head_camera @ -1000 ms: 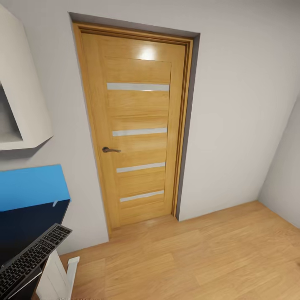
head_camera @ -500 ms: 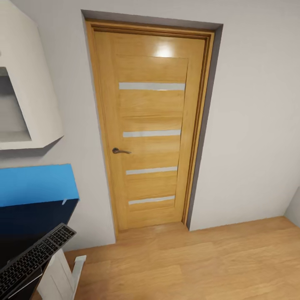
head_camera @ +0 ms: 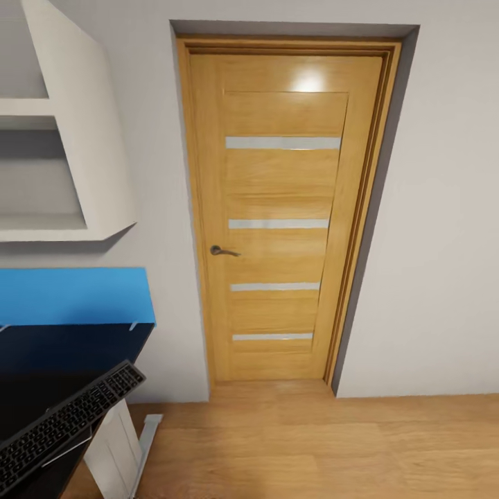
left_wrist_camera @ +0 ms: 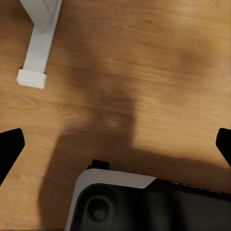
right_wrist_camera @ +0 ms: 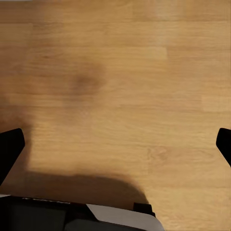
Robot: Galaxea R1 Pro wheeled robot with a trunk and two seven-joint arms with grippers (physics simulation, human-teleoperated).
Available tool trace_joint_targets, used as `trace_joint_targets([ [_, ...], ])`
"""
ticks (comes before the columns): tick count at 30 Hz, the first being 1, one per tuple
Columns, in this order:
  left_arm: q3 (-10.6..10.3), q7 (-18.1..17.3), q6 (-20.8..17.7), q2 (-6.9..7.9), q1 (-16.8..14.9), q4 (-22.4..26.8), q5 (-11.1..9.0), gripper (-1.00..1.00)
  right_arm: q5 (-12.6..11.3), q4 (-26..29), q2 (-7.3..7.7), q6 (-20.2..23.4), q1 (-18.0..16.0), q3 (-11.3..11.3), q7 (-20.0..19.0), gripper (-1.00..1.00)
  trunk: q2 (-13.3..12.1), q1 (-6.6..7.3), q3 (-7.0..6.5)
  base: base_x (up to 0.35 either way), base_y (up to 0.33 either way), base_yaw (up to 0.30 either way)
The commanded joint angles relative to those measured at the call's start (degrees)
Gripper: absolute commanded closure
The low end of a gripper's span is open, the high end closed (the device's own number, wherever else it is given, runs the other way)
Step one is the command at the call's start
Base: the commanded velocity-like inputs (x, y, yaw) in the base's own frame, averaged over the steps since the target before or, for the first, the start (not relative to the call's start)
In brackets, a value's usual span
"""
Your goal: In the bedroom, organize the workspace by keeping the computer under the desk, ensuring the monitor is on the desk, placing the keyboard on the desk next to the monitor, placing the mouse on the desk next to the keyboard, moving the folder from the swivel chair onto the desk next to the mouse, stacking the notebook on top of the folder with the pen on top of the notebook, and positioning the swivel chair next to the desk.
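White walls framed a closed wooden door with four pale horizontal strips and a dark lever handle, and a wooden floor ran out from its threshold. At the head view's left edge a white wall shelf hung above a bright blue panel. Below that panel lay a dark surface, the top of the desk. A black keyboard lay tilted at the lower left corner, above a white leg whose foot rested on the floor. In the left wrist view the left gripper stood wide open over bare floorboards, its dark fingertips at opposite edges, holding nothing, with the white leg's foot nearby and part of the robot's base beneath. The right gripper was likewise spread open and empty above the floor.
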State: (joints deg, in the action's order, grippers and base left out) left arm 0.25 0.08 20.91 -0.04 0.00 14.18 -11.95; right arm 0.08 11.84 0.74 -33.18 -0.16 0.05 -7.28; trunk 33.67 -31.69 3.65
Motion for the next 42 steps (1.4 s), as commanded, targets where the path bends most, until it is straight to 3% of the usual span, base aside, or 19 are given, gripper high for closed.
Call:
trace_joint_targets([
  [1, 0.0, 0.0, 0.1, 0.00, 0.0, 0.1, -0.2, -1.00, 0.0, 0.0, 0.03, -0.1, 0.0, 0.0, -0.2, -1.00, 0.1, -0.02, 0.09, 0.004, -0.017, 0.290],
  [27, 0.1, 0.0, 0.2, 0.47, 0.0, 0.1, -0.4, -1.00, 0.0, 0.4, 0.29, -0.2, 0.0, -0.2, -0.2, -1.00, 0.1, -0.02, 0.09, 0.000, -0.006, 0.291],
  [42, 0.1, 0.0, 0.2, 0.48, 0.0, 0.1, -0.4, -1.00, -0.1, 0.5, 0.48, -0.3, 0.0, -0.2, -0.2, -1.00, 0.1, -0.02, 0.09, 0.000, -0.208, 0.291],
])
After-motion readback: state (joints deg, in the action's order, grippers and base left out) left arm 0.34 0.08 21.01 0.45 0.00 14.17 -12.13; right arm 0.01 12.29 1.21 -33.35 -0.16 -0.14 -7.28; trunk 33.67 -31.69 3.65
